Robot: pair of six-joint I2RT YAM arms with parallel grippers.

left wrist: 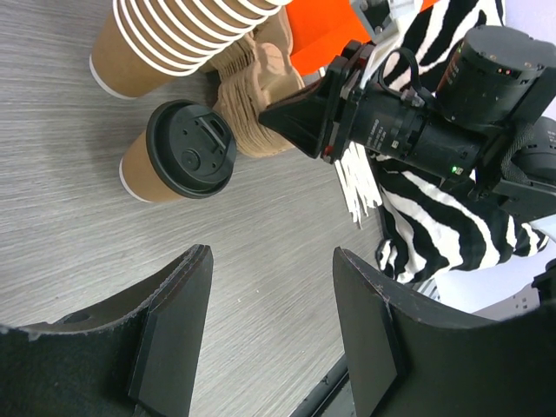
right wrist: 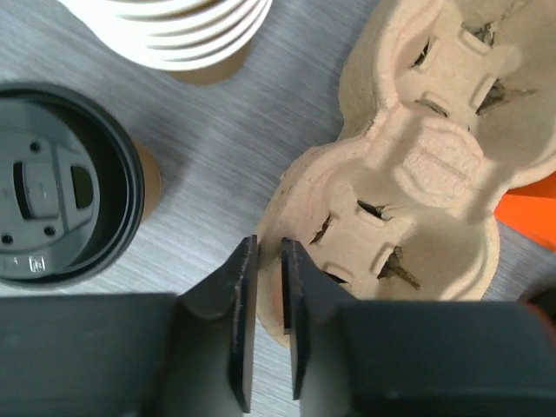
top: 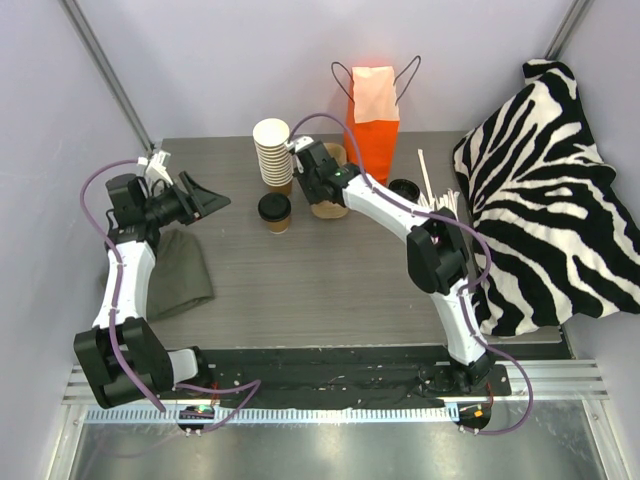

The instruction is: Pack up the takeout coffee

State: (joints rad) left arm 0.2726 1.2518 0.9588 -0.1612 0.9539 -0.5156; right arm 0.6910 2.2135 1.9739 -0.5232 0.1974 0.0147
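- The left tool (top: 210, 198) hangs over the left side of the bench (top: 320, 285) with its jaws wide apart and nothing between them. It points toward the cups. A green cloth (top: 182, 275) lies below it, nearer the arm bases.
- The coffee (top: 274, 210), a brown cup with its black lid on, stands upright on the bench. It is just in front of the stack of cups (top: 272, 150) and just left of the cup carrier (right wrist: 417, 165). It is not packed yet, and no tool touches it.
- The right tool (right wrist: 269, 252) has its jaws nearly together, pinching the near rim of the cup carrier. The carrier's pockets are empty.
- The step in hand looks like securing the carrier so the coffee can go into a pocket. The rim is thin pulp and will likely bend, so a deeper, square bite should hold it better than a pinch at the very edge.
- Any move of the carrier should be level and slow. It should also lead away from the coffee and the stack, which stand near enough to be knocked over.
- The orange bag (top: 373, 125) stands open just behind the carrier, probably the final place for the load.
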